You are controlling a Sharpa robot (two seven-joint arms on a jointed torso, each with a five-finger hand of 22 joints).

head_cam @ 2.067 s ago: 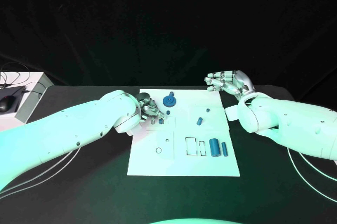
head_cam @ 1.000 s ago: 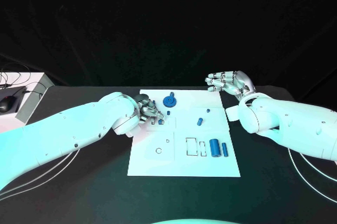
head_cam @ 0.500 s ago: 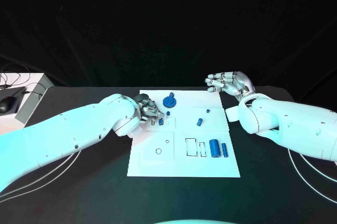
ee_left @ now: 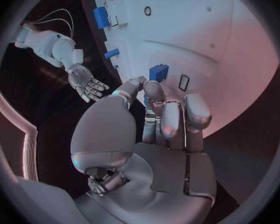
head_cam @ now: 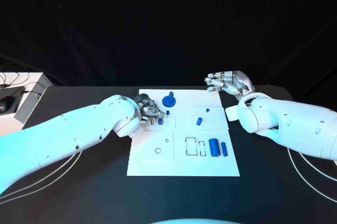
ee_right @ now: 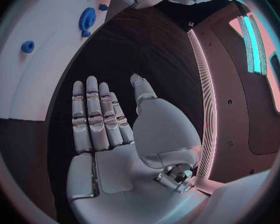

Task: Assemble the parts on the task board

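Fingers [head_cam: 151, 110] masking small blue part [head_cam: 160, 121]

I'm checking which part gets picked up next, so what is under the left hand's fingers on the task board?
A small blue part lies on the task board at the left hand's fingertips. Whether the fingers touch or grip it cannot be told; they cover the board beneath them.

Off-task things at the bench's left edge

A black bench [head_cam: 84, 195] carries the work. At its far left stands a white box [head_cam: 28, 90], with a dark mouse [head_cam: 7, 104] on a dark pad [head_cam: 14, 95] on top of it and thin cables [head_cam: 10, 73] trailing behind; a black backdrop [head_cam: 168, 34] hangs beyond.
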